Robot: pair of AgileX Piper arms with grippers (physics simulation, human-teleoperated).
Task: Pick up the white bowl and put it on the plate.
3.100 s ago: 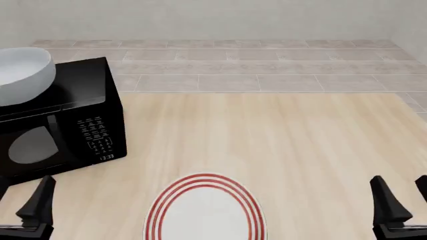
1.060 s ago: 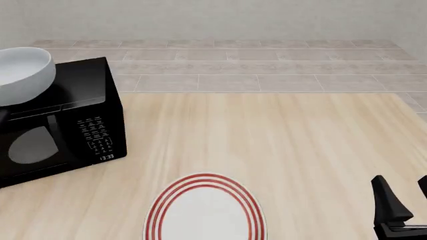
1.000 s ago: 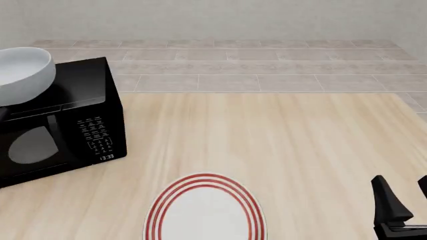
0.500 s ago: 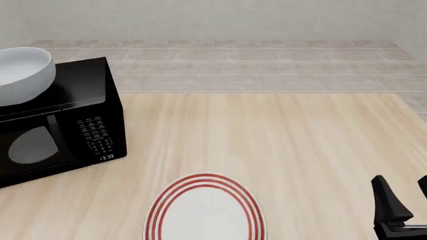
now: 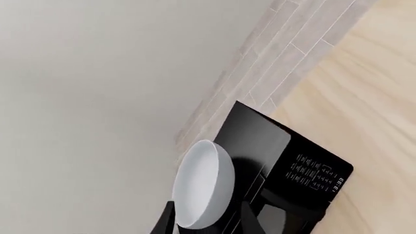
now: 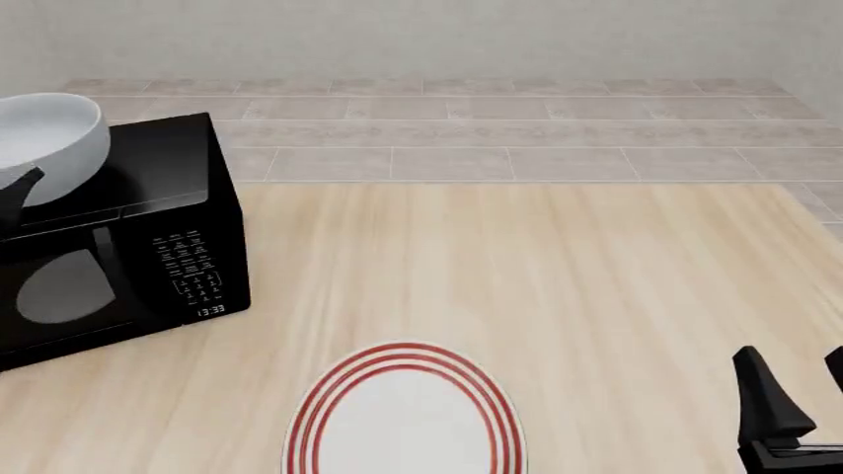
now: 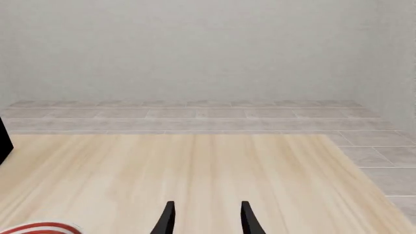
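The white bowl [image 5: 202, 187] lies just ahead of my left end effector [image 5: 206, 222], fingers spread wide but still short of it; smooth, rigid, probably slippery, so I'd pinch its rim.

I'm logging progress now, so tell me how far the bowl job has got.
Nothing is finished yet. The white bowl sits on top of the black microwave, and the plate near the front of the table is bare. In hand: the left claw is open, its fingers not yet at the bowl's rim. The right claw is open and idle. Grasping, lifting and placing remain.
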